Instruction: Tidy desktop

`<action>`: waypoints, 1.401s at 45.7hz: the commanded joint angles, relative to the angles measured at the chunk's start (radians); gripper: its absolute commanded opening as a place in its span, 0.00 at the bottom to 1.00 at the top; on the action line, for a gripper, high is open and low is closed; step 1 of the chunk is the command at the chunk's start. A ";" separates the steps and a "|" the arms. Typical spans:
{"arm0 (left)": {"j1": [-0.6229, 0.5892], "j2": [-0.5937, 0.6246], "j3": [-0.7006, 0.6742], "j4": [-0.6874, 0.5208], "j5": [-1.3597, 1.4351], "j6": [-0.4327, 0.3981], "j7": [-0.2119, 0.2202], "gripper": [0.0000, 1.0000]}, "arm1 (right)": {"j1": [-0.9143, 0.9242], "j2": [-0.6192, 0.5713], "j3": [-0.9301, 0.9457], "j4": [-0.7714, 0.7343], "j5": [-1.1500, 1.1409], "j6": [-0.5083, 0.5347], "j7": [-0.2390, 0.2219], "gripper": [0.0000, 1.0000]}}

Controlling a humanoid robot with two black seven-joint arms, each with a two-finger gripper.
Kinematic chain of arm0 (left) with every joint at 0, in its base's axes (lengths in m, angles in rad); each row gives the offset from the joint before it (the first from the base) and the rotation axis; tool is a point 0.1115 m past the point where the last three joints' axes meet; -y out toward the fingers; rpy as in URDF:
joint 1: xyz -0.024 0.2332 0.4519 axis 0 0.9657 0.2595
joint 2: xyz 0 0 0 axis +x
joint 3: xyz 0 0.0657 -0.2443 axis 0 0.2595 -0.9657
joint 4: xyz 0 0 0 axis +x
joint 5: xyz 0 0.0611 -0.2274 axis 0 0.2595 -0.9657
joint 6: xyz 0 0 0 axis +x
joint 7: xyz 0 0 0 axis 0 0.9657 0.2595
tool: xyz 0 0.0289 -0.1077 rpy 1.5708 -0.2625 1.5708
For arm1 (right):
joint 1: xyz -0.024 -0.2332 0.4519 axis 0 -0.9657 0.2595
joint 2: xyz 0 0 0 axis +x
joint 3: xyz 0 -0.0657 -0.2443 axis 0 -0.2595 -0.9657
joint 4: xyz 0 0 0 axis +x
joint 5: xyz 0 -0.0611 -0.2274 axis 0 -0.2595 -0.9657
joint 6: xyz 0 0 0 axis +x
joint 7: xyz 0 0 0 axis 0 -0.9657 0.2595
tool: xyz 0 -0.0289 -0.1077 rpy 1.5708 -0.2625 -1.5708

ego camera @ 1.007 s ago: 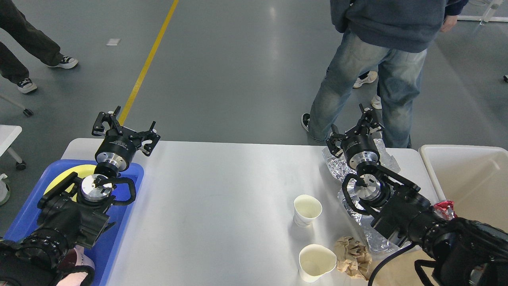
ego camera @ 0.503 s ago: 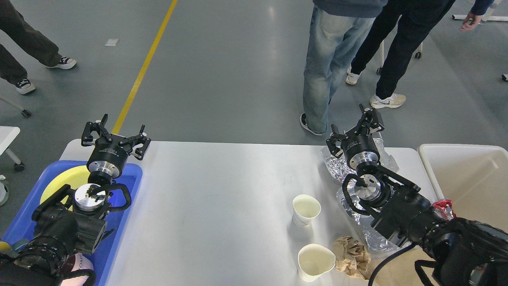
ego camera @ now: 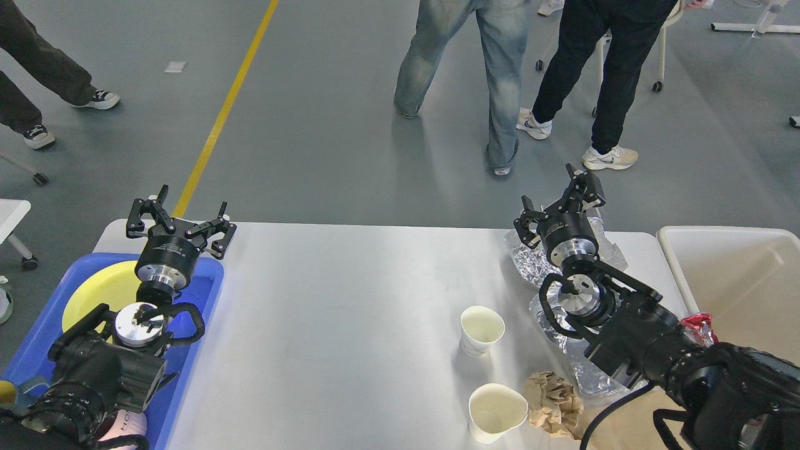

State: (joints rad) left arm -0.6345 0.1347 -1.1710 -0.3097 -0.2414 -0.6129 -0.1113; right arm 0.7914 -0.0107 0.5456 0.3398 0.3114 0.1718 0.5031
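The desktop (ego camera: 350, 300) is white and a little glossy, with rounded corners. The left gripper (ego camera: 178, 220) has its jaws spread wide over the far left corner. Just below these jaws, a blue tray (ego camera: 209, 294) lies on the left end of the desktop. The right gripper (ego camera: 559, 203) has its jaws apart near the far right edge. Crumpled foil (ego camera: 531, 265) lies under and just below these jaws. Further toward the near edge from these jaws, and a little to the left, stand two paper cups (ego camera: 482, 330), well apart from the tray. A brown paper ball (ego camera: 553, 403) touches the nearer cup (ego camera: 498, 412).
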 commanded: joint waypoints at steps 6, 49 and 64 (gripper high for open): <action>0.015 0.002 0.002 0.000 -0.001 -0.039 0.001 1.00 | 0.000 0.000 0.001 -0.001 0.000 0.000 0.000 1.00; 0.015 0.003 0.004 0.000 -0.001 -0.039 0.002 1.00 | 0.311 -0.028 -0.542 -0.116 -0.005 -0.043 -0.011 1.00; 0.015 0.003 0.004 0.000 -0.001 -0.039 0.002 1.00 | 0.756 -0.187 -1.413 0.227 -0.003 -0.018 -0.009 1.00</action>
State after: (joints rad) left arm -0.6199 0.1381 -1.1671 -0.3101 -0.2424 -0.6520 -0.1089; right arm 1.3850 -0.1353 -0.6496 0.3801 0.3067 0.1488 0.4931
